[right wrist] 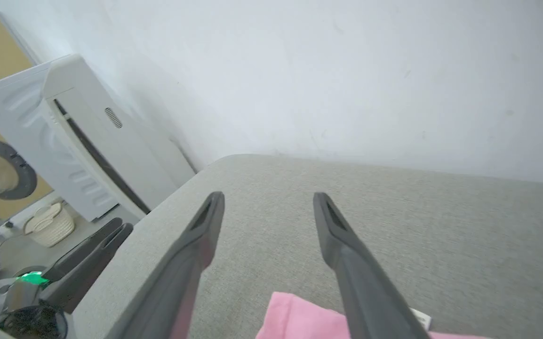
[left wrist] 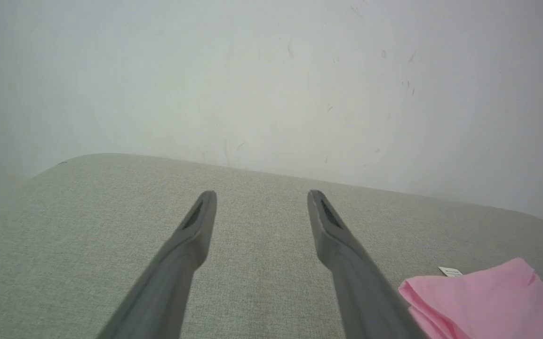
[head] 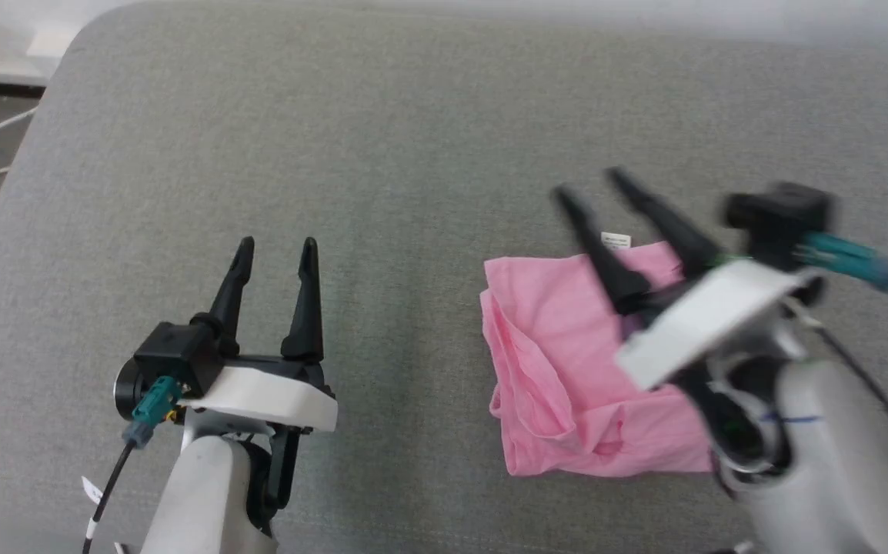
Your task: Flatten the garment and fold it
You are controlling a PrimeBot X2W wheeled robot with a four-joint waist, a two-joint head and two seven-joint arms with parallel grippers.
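On grey surface [head: 413,154], folded garment [head: 567,362], label [head: 616,240] print unreadable; left gripper [head: 277,245], right gripper [head: 589,183] jaws apart, empty.

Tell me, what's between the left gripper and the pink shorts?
Nothing but bare grey surface. The head view shows the left gripper apart from the shorts, with just that stretch in between.

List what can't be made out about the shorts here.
Head view: the right gripper and its blurred arm cover the right side of the shorts.
Head view: the label print is too small to read.
Left wrist view: the lower right corner cuts off most of the shorts.
Right wrist view: the bottom edge cuts them off.
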